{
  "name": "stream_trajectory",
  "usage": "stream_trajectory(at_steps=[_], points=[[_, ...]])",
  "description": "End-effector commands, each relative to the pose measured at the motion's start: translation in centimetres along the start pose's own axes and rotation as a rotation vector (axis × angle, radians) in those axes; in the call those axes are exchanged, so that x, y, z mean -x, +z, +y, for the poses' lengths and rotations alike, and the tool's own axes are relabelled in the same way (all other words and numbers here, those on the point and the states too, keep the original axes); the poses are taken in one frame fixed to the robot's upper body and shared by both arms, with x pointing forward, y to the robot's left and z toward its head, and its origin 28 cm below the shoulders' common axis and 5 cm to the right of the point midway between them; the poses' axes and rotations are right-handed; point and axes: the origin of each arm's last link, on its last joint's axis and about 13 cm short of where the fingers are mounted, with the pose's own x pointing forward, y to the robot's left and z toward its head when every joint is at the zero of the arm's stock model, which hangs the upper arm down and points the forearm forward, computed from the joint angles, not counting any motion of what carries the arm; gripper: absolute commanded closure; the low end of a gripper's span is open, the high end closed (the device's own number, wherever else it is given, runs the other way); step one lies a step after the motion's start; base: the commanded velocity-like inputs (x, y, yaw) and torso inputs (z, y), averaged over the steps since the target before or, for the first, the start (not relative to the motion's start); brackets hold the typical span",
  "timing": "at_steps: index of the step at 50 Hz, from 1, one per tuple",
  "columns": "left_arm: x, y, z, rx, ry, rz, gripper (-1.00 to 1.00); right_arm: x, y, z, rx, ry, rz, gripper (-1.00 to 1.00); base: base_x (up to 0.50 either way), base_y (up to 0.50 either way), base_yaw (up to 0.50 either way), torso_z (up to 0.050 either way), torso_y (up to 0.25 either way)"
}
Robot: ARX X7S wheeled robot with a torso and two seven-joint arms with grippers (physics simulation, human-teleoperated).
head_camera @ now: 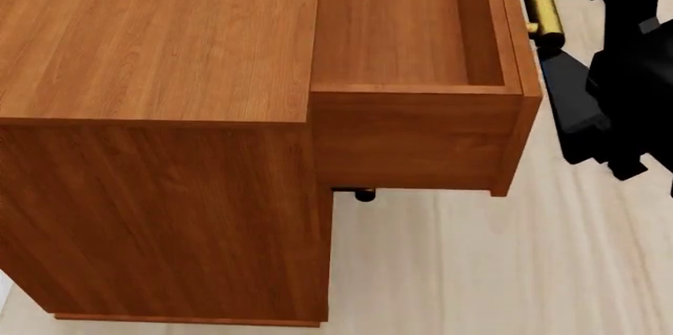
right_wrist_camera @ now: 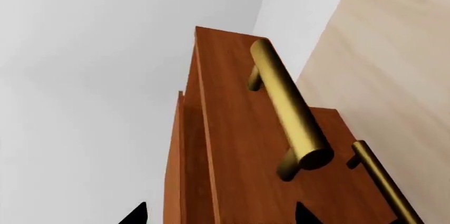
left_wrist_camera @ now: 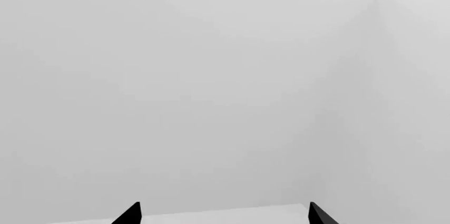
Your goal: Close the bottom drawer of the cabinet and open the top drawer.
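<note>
Right tool (right_wrist_camera: 218,214) tips apart, empty, just off the top drawer's brass handle (right_wrist_camera: 288,108).
Top drawer (head_camera: 421,75) is pulled well out of the cabinet (head_camera: 158,114), its handle beside the right arm. Left tool (left_wrist_camera: 223,213) tips apart, facing blank wall. Bottom drawer's front and brass handle can be made out; cabinet stands on pale floor (head_camera: 494,272).

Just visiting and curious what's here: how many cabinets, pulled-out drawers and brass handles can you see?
Cabinet: 1
Top drawer, pulled out: 1
Brass handles: 2
Total: 4
</note>
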Motion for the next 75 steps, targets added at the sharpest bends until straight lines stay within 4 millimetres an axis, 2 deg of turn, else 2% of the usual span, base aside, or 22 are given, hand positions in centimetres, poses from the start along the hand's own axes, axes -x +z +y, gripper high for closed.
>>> stream_trajectory(at_steps=[1,12,17,26,35,40,48,53,58,59,62,66,73,74,75], points=[[0.0,0.2,0.0,0.001,0.001,0.000,-1.00,0.6,0.0,-0.1,-0.004,-0.007,-0.024,-1.00,0.00,0.00,0.00,0.000,0.000],[-0.1,0.0,-0.1,0.000,0.002,0.003,-1.00,0.6,0.2,-1.0,-0.025,-0.052,-0.053,-1.00,0.00,0.00,0.00,0.000,0.000],[0.2,-0.4,0.2,-0.003,0.003,0.002,-1.00,1.4,0.3,-0.6,-0.010,-0.048,-0.073,-1.00,0.00,0.00,0.00,0.000,0.000],[0.0,0.0,0.0,-0.006,0.001,0.001,-1.00,3.2,-0.5,2.3,0.200,-0.044,-0.161,-1.00,0.00,0.00,0.00,0.000,0.000],[-0.1,0.0,-0.1,-0.004,-0.001,0.003,-1.00,3.4,-1.4,4.2,0.465,-0.061,-0.191,-1.00,0.00,0.00,0.00,0.000,0.000],[0.0,0.0,0.0,-0.004,0.004,-0.002,-1.00,3.6,-2.4,5.8,0.688,-0.093,-0.246,-1.00,0.00,0.00,0.00,0.000,0.000],[0.0,0.1,-0.1,-0.001,-0.001,-0.002,-1.00,2.8,-4.4,6.8,1.076,-0.182,-0.285,-1.00,0.00,0.00,0.00,0.000,0.000],[0.1,-0.2,0.1,-0.002,-0.001,-0.001,-1.00,2.0,-4.6,6.9,1.182,-0.243,-0.309,-1.00,0.00,0.00,0.00,0.000,0.000],[0.0,0.1,-0.1,-0.001,-0.001,-0.001,-1.00,1.1,-4.7,6.7,1.205,-0.265,-0.260,-1.00,0.00,0.00,0.00,0.000,0.000],[0.3,-0.5,0.4,-0.001,0.000,-0.001,-1.00,0.9,-4.7,6.5,1.208,-0.269,-0.251,-1.00,0.00,0.00,0.00,0.000,0.000],[0.4,-0.5,0.3,-0.002,-0.002,-0.001,-1.00,0.3,-4.8,6.3,1.226,-0.290,-0.231,-1.00,0.00,0.00,0.00,0.000,0.000],[0.1,0.2,-0.1,-0.002,-0.001,-0.001,-1.00,-0.4,-4.7,6.5,1.216,-0.299,-0.194,-1.00,0.00,0.00,0.00,0.000,0.000],[0.0,0.1,-0.1,-0.001,-0.001,0.000,-1.00,-1.8,-4.2,6.8,1.178,-0.330,-0.118,-1.00,0.00,0.00,0.00,0.000,0.000],[0.3,-0.6,0.4,-0.003,0.000,0.000,-1.00,-2.1,-4.1,6.7,1.161,-0.340,-0.081,-1.00,0.00,0.00,0.00,0.000,0.000],[0.1,-0.2,0.1,-0.001,0.000,0.001,-1.00,-2.4,-4.0,6.5,1.151,-0.352,-0.065,-1.00,0.00,0.00,0.00,0.000,0.000]])
